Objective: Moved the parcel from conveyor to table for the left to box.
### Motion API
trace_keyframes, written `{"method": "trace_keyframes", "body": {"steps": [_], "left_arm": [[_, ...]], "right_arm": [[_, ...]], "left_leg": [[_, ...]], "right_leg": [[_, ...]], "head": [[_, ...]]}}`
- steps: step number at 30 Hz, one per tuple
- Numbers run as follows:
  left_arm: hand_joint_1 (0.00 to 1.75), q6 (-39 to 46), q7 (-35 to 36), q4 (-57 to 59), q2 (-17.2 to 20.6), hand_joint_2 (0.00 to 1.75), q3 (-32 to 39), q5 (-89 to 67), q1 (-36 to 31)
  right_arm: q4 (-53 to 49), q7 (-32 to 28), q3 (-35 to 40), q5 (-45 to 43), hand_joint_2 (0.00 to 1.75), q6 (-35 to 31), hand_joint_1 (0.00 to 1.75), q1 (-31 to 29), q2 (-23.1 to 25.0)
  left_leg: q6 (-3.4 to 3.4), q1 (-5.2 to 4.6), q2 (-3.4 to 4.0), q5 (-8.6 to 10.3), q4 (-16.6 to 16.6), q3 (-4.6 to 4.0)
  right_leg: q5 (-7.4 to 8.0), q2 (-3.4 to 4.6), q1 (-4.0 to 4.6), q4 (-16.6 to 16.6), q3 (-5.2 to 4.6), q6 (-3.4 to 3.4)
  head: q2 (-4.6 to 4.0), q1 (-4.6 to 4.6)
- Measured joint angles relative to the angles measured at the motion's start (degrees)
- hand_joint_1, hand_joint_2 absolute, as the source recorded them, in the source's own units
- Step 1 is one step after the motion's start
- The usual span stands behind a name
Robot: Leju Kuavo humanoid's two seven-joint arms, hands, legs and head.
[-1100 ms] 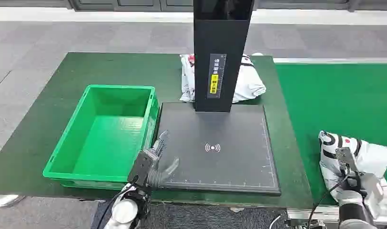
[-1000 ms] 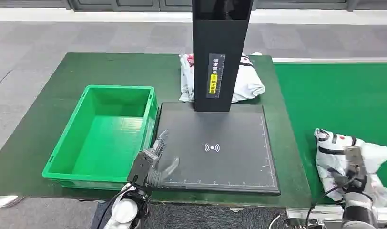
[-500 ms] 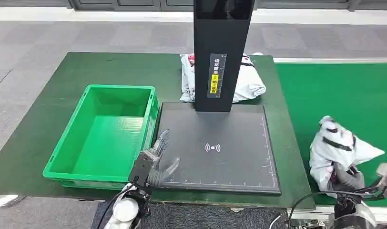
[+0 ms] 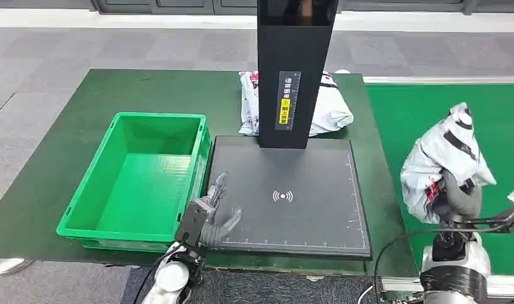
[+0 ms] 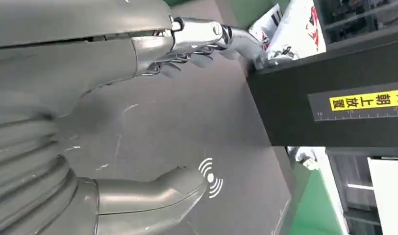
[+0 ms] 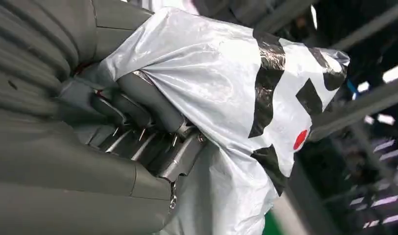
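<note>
Yellow label (image 5: 367, 101) "朝上放置" on black column (image 4: 296, 69)

We see each robot hand (image 4: 207, 218) grey with darker fingers (image 6: 153, 105), ribbed wrist cover, black cables, silver forearms.

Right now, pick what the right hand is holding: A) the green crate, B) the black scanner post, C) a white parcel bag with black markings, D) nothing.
C: the right hand grips the white parcel bag, lifted above the green conveyor; the right wrist view shows fingers wrapped around it.
</note>
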Motion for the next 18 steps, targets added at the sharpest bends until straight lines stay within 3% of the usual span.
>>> {"method": "trace_keyframes", "body": {"steps": [11, 18], "left_arm": [[0.00, 0.00, -1.03, 3.04, -0.28, 1.75, -0.68, 0.20, -0.91], [0.00, 0.09, -1.18, 3.92, -0.28, 1.75, -2.25, 1.22, -1.36]], "right_arm": [[-4.62, 1.22, 12.02, 2.52, 1.75, -0.64, 1.75, -1.55, 0.70], [-4.51, 2.34, 26.59, 5.35, 1.75, -2.23, 1.75, -4.77, 2.56]], "left_leg": [[0.01, 0.00, -0.02, 0.00, -0.01, -0.09], [-0.07, 0.02, -0.08, 0.07, -0.01, -0.04]], "right_leg": [[0.02, 0.02, 0.01, 0.03, 0.01, 0.02], [0.01, -0.05, 0.07, 0.02, -0.10, 0.00]], "head": [[0.00, 0.00], [0.00, -0.02]]}}
